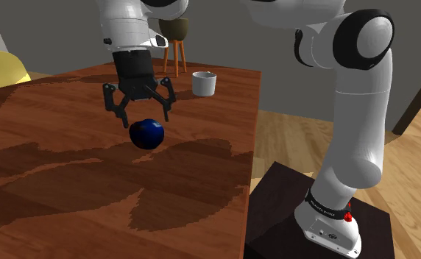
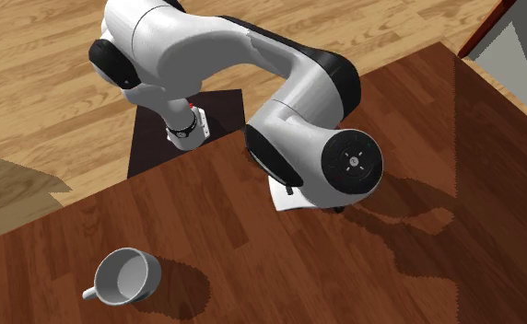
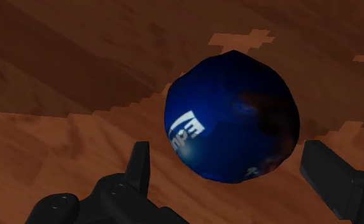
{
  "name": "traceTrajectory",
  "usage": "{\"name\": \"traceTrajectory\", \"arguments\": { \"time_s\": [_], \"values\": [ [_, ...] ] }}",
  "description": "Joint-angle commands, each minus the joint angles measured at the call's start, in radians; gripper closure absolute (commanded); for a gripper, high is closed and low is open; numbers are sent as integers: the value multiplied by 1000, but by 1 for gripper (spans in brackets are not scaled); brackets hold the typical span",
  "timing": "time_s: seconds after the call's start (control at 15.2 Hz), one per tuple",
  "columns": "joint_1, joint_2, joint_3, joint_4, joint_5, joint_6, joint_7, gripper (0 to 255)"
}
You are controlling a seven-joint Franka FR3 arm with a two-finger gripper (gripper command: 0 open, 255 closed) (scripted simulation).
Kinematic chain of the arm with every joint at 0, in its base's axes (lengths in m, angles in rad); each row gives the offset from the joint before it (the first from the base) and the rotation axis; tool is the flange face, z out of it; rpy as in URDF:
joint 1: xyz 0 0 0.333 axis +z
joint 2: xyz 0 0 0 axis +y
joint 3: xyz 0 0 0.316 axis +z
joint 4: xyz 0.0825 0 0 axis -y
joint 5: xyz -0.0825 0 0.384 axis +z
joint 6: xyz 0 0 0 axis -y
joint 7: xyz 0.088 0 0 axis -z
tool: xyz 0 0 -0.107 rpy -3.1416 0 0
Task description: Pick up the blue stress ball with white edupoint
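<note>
Ball (image 3: 231,118): blue; white print, which I cannot read.
Gripper (image 1: 144,116): fingers spread, not touching, at its 12 o'clock.

Dark red-brown wooden table (image 1: 202,184). White cylindrical mug (image 1: 204,83) stands upright near its far edge, 12 o'clock in shoulder view. Orange-brown wooden stool (image 1: 178,55) carries a dark round pot (image 1: 174,28), 11 o'clock of mug. Light plank floor (image 1: 290,140).

A dark reddish-brown wooden table (image 1: 54,191) carried two things. A dark blue round ball with white lettering (image 1: 146,134) rested near the middle of its top. In the shoulder view a white handled mug (image 1: 204,83) stood upright, well apart, between one and two o'clock of the ball.
</note>
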Motion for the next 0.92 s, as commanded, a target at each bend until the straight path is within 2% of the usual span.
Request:
{"name": "traceTrajectory", "arguments": {
  "time_s": [0.0, 0.2, 0.26, 0.86],
  "values": [
    [-5, -6, -1, -32, 3, 27, -5, 0],
    [-9, -11, -2, -60, 5, 50, -9, 0],
    [-7, -9, -1, -57, 5, 49, -8, 255],
    [-9, -11, -2, -59, 5, 50, -9, 255]
  ]
}}
